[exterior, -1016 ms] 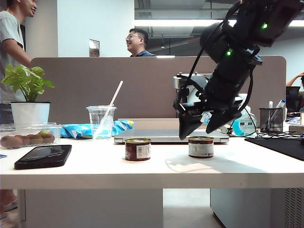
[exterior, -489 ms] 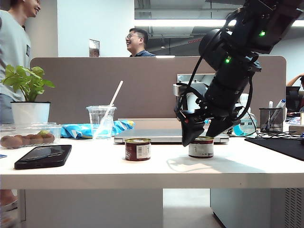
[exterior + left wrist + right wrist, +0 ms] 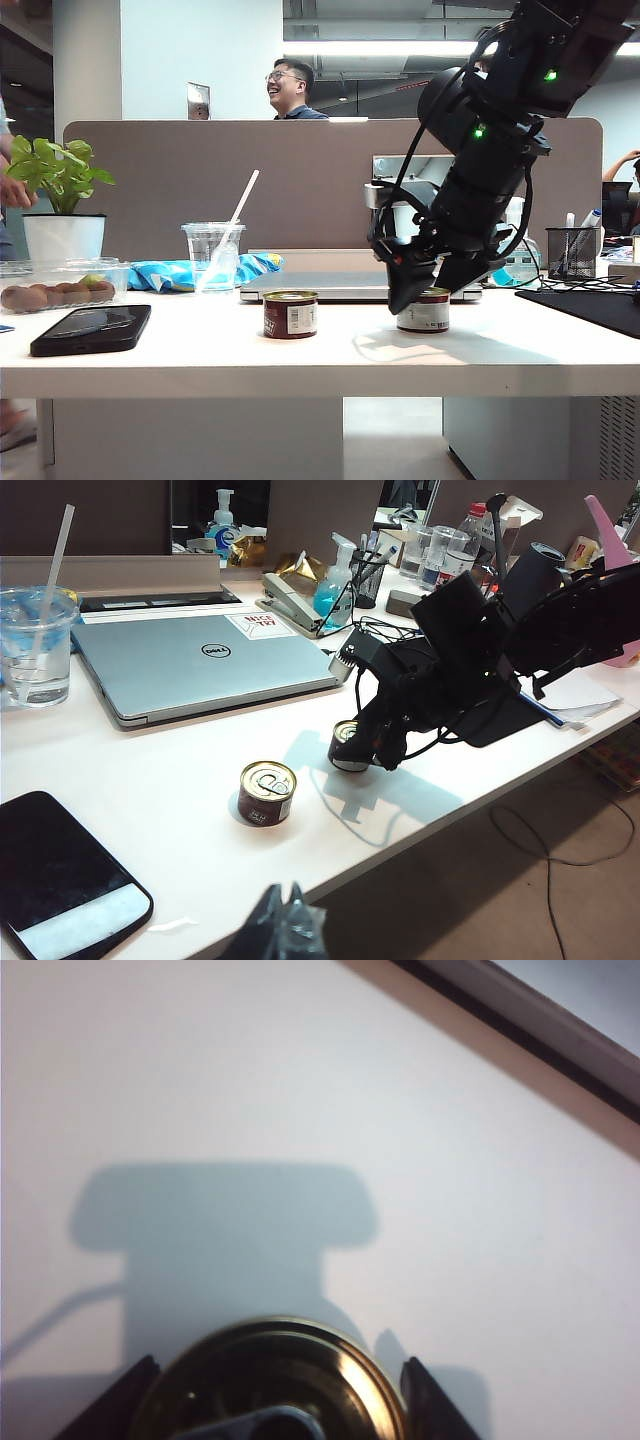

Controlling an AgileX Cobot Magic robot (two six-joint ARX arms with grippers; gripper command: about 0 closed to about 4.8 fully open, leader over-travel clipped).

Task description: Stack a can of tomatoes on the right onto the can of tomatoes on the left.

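2 short tomato cans, upright on the white table, well apart: left can (image 3: 290, 314) dark red label, right can (image 3: 426, 311) white label.

Right gripper (image 3: 428, 285) straddles right can (image 3: 424, 311); left can (image 3: 290, 314) apart.

The black right arm reaches steeply down, its right claw (image 3: 428, 290) low over the desk (image 3: 200, 350), fingers (image 3: 110, 1400) parted. Left claw (image 3: 285, 930) tip hovers off the desk's edge, state unclear.
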